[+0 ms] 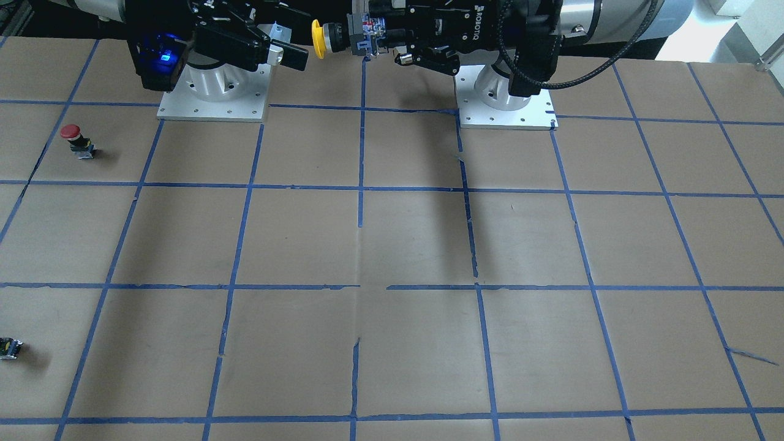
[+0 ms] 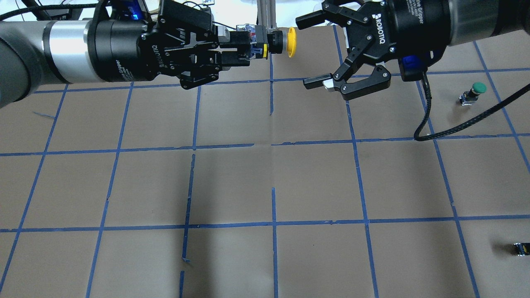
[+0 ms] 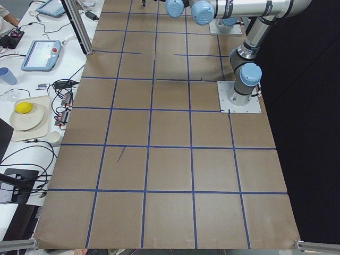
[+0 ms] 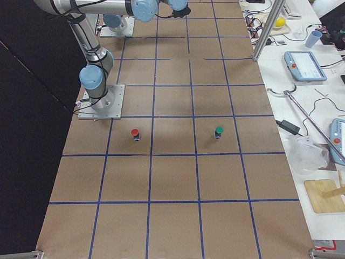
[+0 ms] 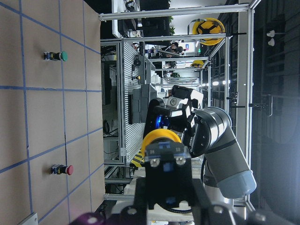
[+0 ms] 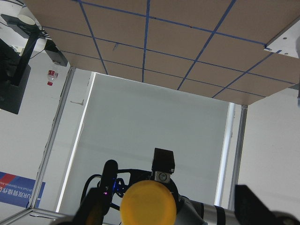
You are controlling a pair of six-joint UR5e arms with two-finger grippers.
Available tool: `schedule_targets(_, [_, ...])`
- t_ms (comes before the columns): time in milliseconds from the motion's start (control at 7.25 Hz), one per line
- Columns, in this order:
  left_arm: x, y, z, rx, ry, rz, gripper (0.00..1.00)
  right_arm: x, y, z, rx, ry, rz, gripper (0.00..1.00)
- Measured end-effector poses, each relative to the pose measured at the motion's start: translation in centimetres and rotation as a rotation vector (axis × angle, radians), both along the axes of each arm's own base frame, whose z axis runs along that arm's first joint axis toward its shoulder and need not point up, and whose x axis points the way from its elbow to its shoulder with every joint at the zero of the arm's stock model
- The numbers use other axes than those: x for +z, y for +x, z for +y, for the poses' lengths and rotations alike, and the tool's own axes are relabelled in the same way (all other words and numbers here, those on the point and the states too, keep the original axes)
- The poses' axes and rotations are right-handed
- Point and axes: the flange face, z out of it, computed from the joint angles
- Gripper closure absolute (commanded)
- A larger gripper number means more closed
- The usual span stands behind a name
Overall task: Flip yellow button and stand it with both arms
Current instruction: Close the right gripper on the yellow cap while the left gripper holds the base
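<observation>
My left gripper (image 2: 243, 47) is shut on the grey base of the yellow button (image 2: 291, 42) and holds it level, high above the table, with the cap pointing at my right gripper. My right gripper (image 2: 309, 49) is open, with one finger on each side of the cap's line, a short gap from the cap and not touching it. In the front view the yellow cap (image 1: 316, 38) sits between the left gripper (image 1: 373, 33) and the right gripper (image 1: 293, 32). The left wrist view shows the button (image 5: 161, 140) from behind, and the right wrist view shows the cap (image 6: 148, 203) face on.
A red-capped button (image 1: 76, 139) and a green-capped button (image 2: 476, 91) stand on the table on my right side. The arm base plates (image 1: 211, 101) are at the back. Brown table with blue tape grid (image 2: 273, 186).
</observation>
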Motion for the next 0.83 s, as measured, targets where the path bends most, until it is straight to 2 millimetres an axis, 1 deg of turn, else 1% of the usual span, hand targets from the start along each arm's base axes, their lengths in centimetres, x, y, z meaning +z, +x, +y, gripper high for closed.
schedule_targets(414, [0.06,-0.08,-0.03,0.001,-0.007,0.003,0.91,0.39,0.26,-0.04,-0.011,-0.003,-0.035,0.03])
schedule_targets(828, [0.12,-0.05,-0.08,0.001,-0.013,0.003,0.91,0.01,0.4,-0.02,-0.013,0.013,-0.047,0.05])
